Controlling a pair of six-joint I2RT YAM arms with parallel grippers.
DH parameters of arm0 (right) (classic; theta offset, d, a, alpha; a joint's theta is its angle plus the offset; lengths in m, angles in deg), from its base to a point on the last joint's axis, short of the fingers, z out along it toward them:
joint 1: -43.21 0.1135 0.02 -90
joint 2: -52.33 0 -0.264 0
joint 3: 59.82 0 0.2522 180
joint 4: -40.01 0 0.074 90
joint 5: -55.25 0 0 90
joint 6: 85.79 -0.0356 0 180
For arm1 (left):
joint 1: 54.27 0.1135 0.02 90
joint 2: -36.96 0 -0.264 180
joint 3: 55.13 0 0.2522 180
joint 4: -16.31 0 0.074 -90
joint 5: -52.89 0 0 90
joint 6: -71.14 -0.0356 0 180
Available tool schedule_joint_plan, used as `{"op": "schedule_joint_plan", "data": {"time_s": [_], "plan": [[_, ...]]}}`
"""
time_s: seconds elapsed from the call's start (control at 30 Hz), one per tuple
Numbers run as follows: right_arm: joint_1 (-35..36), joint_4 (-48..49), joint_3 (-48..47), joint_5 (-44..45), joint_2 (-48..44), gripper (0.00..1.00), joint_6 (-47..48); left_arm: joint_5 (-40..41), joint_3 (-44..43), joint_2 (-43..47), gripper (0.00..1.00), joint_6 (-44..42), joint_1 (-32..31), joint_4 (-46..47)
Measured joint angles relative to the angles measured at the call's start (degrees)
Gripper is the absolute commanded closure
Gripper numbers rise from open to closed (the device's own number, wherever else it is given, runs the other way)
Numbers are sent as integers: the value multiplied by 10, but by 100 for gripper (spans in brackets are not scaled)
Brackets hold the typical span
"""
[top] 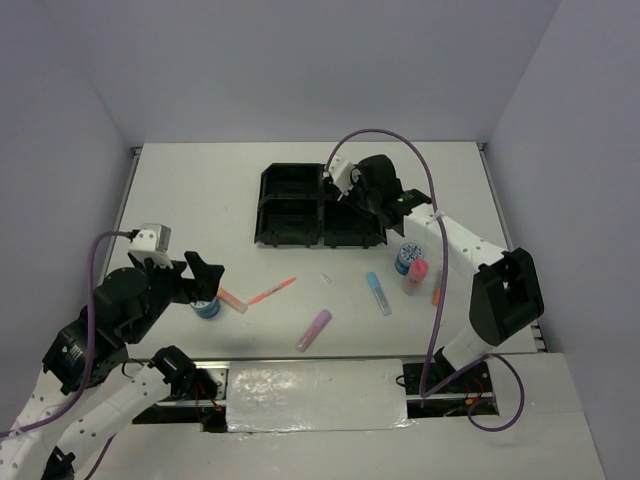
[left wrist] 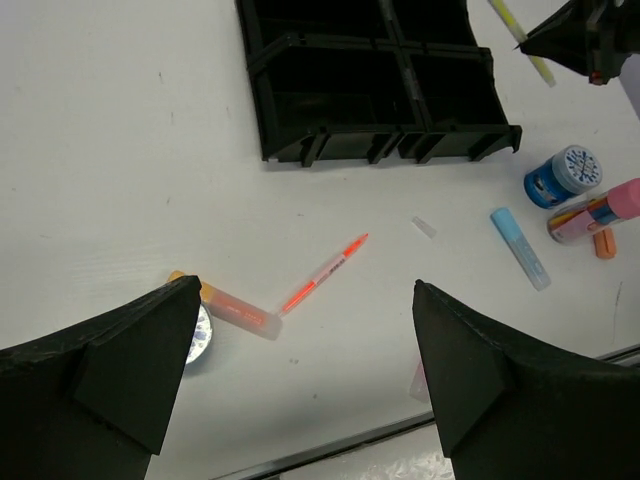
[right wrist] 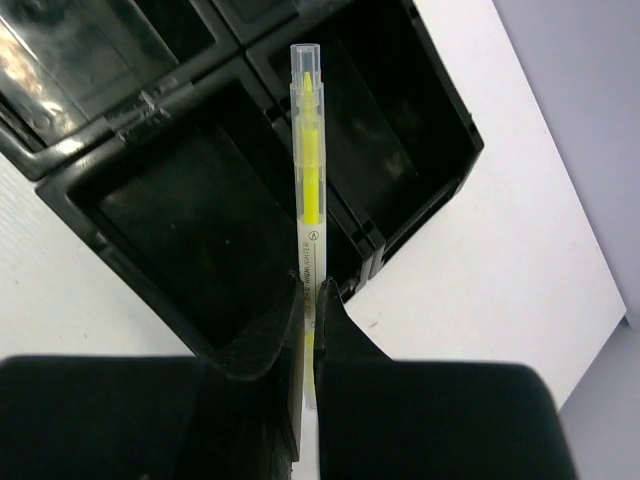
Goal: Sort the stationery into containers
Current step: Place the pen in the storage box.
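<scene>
From above: the black tray [top: 290,240] sits on a white table [top: 200,190], plain grey walls [top: 300,70] around. The left fingers [left wrist: 130,370] stand wide and empty, an orange pen [left wrist: 325,272] ahead between them. The right fingers [right wrist: 330,325] pinch a yellow pen [right wrist: 308,170] over a compartment [right wrist: 190,210] just ahead; lowering it before release seems wise.

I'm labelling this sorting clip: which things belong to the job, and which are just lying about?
Job: black plastic four-compartment tray; thin yellow pen in the right end effector; thin pink-orange pen; short orange marker; light blue marker; purple marker; left blue-and-white jar; right blue-and-white jar; pink-capped bottle.
Lying about: small clear cap; purple cables; shiny silver sheet.
</scene>
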Motion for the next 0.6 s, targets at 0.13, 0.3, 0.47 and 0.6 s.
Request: {"op": "schedule_joint_plan", "data": {"time_s": [0.13,0.3,0.47,0.6], "plan": [[0,15,30,2,-1,100,16,-8,3,19,1,-1,0,8],[0,26,70,11,6,100,33,-9,6,53,1,-1,0,14],[0,57,78,19,17,100,45,-10,6,61,1,-1,0,16],[0,74,81,20,24,99,45,-13,6,61,1,-1,0,17]]}}
